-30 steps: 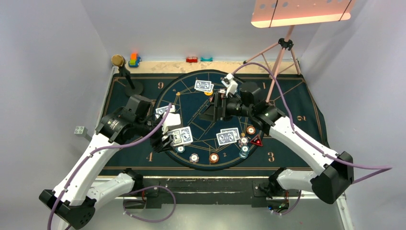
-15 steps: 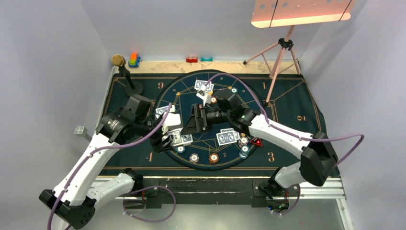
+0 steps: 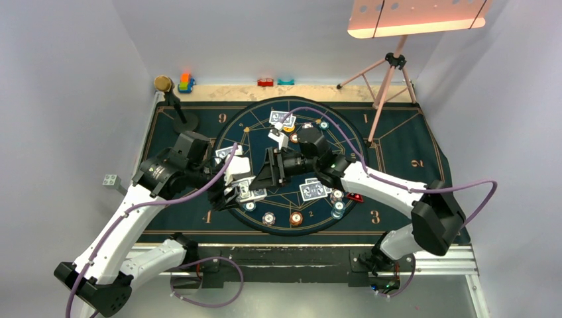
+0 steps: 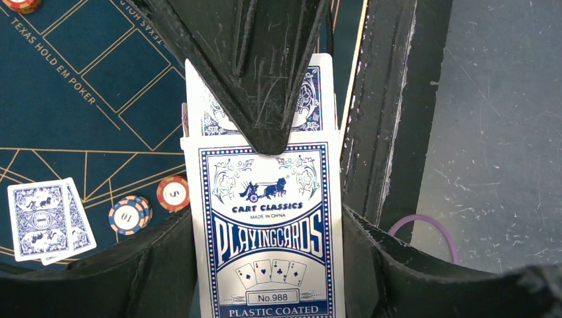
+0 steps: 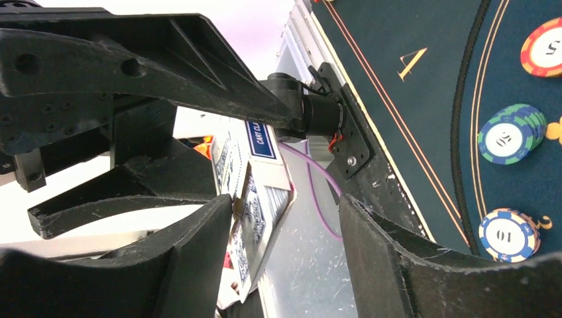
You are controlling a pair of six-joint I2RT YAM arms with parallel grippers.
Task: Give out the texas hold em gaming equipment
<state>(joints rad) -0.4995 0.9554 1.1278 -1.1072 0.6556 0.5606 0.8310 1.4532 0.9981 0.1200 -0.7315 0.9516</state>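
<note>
While the left claw [image 3: 232,192] holds: it is pressed tight on the card box [image 4: 268,252], which is lifted over the near-left part of the mat [image 3: 179,126]. The box's open end is turned toward the other arm, and cards [image 4: 199,112] peep out past the flap.
Right claw [image 5: 286,199]: spread, with its fingers [image 5: 199,252] on either side of the protruding cards. One finger looks close against the card edge and the other stands apart, so nothing is pinched yet.
Step in hand: drawing cards from the box for another deal, as I read it.
On the mat: dealt cards [image 3: 281,119] lie in pairs at several spots round the circle, and chips [image 3: 268,218] sit along its near rim.
Next move calls for: the right claw to close on just the outermost card or two, then pull straight along the box's length while the left claw keeps firm. A skewed pull would likely drag out extra cards.
</note>
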